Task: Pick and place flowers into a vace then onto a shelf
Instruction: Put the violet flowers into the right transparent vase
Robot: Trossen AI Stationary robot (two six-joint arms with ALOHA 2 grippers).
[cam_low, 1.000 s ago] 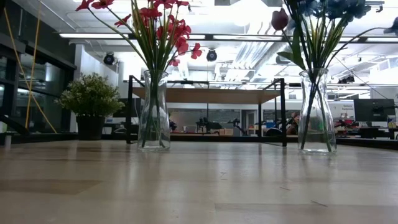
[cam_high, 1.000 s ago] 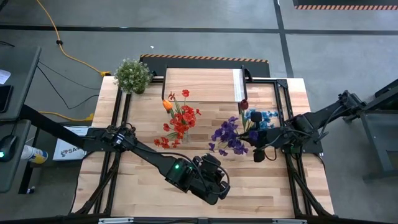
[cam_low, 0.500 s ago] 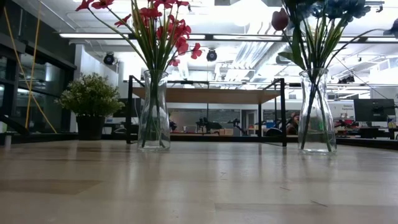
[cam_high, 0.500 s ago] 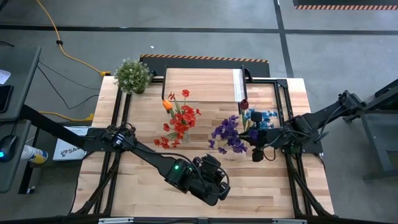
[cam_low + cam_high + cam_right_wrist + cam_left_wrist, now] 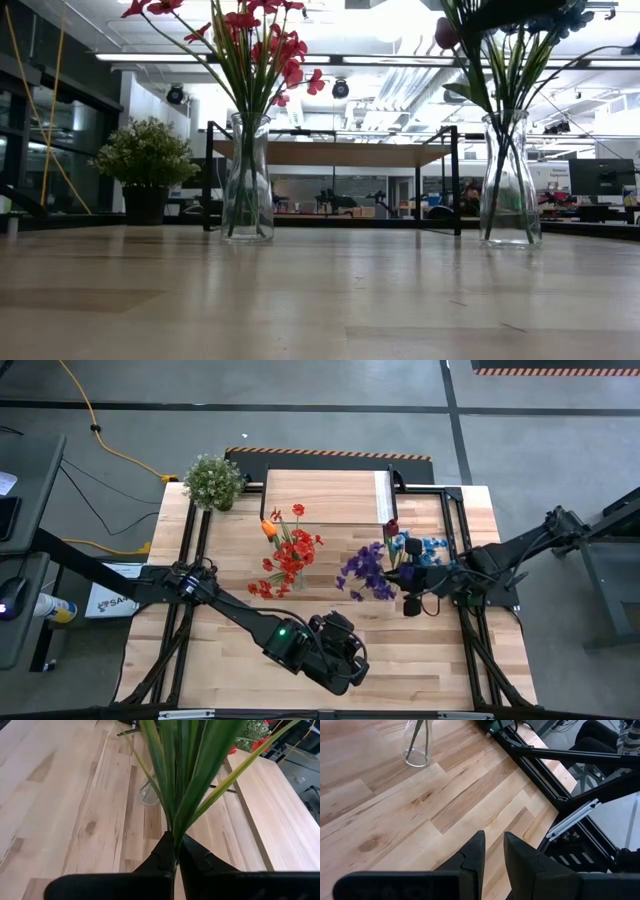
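Two dark arms reach over the broad butcher-block wooden table (image 5: 220, 650), which sits in a black metal frame. At its far edge stands the low shelf (image 5: 325, 495) with a light wood plank top, thin black legs and a white strip at its right end; nothing rests on it.

From the left, the long left arm stretches to the near middle of the table, where the left gripper (image 5: 492, 851) hangs above bare boards with its two dark fingers a narrow gap apart and nothing between them.

From the right, the right arm comes in level with the right-hand bunch. The right gripper (image 5: 174, 851) is pinched tight on the green stems and leaves of the purple and blue flowers with a dark red rosebud (image 5: 385, 568), which stand in the clear glass vase on the right (image 5: 510, 180), set on the table in front of the shelf.

Near the table's middle, the clear glass vase on the left (image 5: 248, 178) holds the red clustered flowers and an orange tulip (image 5: 288, 550), well apart from both grippers.

At the far left corner sits a bushy pale-green potted plant (image 5: 213, 481).
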